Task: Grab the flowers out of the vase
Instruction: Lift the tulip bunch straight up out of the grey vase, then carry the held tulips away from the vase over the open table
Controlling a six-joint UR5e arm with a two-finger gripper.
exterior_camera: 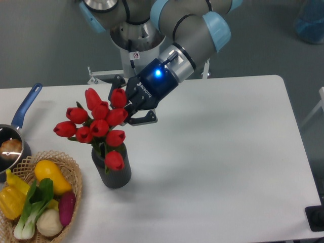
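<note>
Tulips, the flowers (97, 126), stood bunched above the vase (113, 172), lowest bud at its mouth. Gripper (132, 107) jaws were clenched on the bunch's right side. White tabletop (228, 167) lay open to the right; a basket (76, 177) sat near the vase's left.

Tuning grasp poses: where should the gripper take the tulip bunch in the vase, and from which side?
Grip the flowers on the bundled stems just under the buds, above the vase mouth. Come in from the far right, as the gripper sits now: the buds fan out to the left and toward the camera, so that side looks the least crowded. The stems are mostly hidden here, so this is a judgement.
</note>
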